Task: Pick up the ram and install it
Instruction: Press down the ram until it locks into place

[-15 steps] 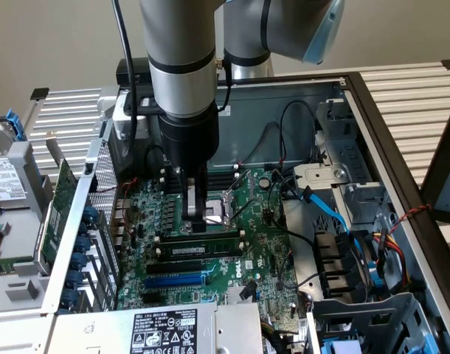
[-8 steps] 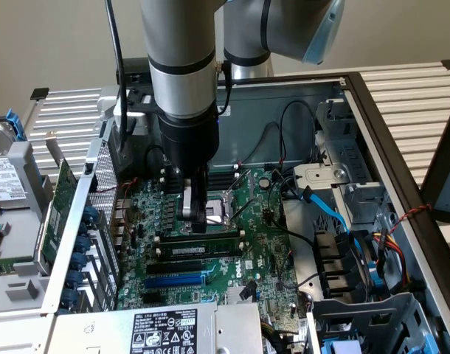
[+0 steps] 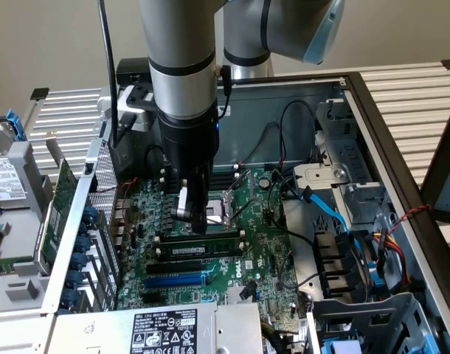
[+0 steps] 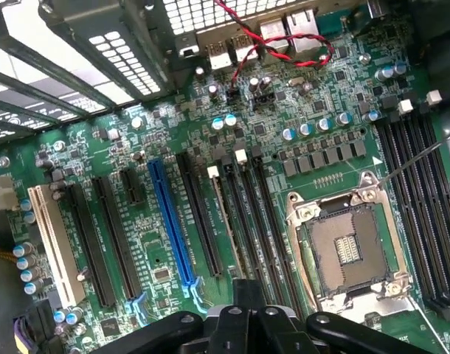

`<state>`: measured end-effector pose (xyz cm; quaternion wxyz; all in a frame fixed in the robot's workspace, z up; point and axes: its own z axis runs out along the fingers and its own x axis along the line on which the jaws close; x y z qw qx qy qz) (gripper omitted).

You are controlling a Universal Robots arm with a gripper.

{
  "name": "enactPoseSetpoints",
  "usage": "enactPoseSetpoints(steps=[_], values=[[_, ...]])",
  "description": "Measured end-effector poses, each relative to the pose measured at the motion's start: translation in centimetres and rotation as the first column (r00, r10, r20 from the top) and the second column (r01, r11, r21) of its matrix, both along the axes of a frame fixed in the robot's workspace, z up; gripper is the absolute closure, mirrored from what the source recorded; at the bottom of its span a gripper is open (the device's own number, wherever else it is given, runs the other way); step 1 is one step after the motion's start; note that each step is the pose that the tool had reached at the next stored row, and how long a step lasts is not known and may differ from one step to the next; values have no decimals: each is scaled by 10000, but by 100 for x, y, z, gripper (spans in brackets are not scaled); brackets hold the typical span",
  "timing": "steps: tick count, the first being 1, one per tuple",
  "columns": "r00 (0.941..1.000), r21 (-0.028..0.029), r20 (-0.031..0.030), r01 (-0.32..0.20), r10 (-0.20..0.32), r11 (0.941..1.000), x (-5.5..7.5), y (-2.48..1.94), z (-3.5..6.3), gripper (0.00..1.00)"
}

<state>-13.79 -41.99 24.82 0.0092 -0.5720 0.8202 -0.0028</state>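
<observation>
- The ram (image 3: 199, 237), a thin green stick with black chips, lies along a memory slot near the middle of the exterior view, running left to right just below the claw's tip. In the wrist view a thin board edge (image 4: 226, 221) stands in one of the long slots at centre; it looks like the same stick.
- The claw (image 3: 198, 218) hangs straight down from the grey arm at upper centre of the exterior view. Its fingers are pressed together, and their tip hovers above the board, clear of the stick. It grips nothing that can be made out.
- Whether the stick is fully seated cannot be told; the white end clip (image 4: 212, 171) is too small to read.
- Risk, as a judgement: pressing at one point could tilt the stick, so one end seats and the other rides up. Pressing off line could bend the board or strain the slot.
- Just beyond the slots sits one open processor socket (image 4: 348, 247); a slip that way could harm its contacts.
- Counts: one stick, one claw, one blue slot (image 4: 170, 221), and one looped red wire (image 4: 284, 51) in the wrist view.
- Around all this, the green motherboard (image 3: 262, 228) lies inside an open computer case (image 3: 380, 147).
</observation>
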Motion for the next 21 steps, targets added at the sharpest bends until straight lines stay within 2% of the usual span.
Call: enactPoseSetpoints(steps=[5, 10, 14, 18, 21], values=[[9964, 1, 0, 850, -850, 9964, 0, 0, -7, 90], [9858, 0, 0, 1682, -1682, 9858, 0, 0, -12, 90], [9727, 1, 0, 2319, -2319, 9727, 0, 0, -14, 90], [9556, 1, 1, 2946, -2946, 9556, 0, 0, -14, 90], [9407, 1, 0, 3393, -3393, 9407, 0, 0, -14, 90]])
